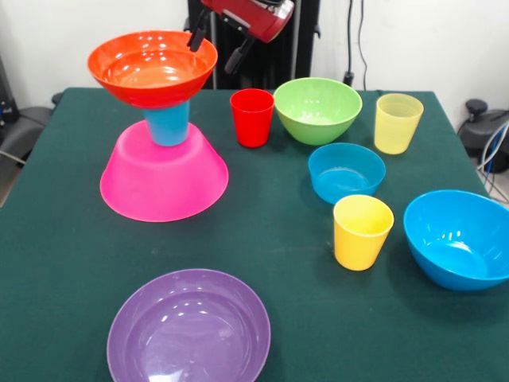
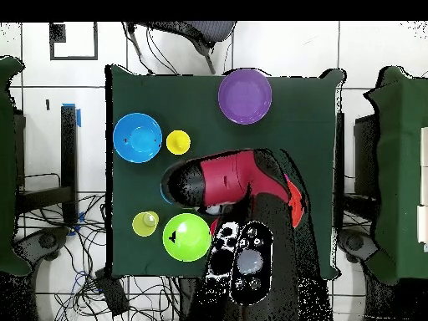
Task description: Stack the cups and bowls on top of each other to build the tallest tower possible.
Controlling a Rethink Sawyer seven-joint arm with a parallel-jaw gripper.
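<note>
You see the gripper hanging at the right rim of the orange bowl, with two dark fingers spread apart and nothing between them; it holds no object. One finger stands at or just beside the rim, though you cannot tell from the front view whether it touches. Take the orange bowl as your landmark. It sits upright on the blue cup, which stands mouth up on the flat base of the pink bowl, itself inverted so that its wide rim gives the tower a broad footing. Judge the joint under the orange bowl as the weak point: a wide bowl rests on a narrow cup. To the right of the orange bowl stand the red cup, the green bowl and the pale yellow cup. Nearer the camera lie the small blue bowl, the yellow cup and the medium blue bowl. The purple bowl lies nearest, well apart from the tower. All are upright and ready for stacking.
</note>
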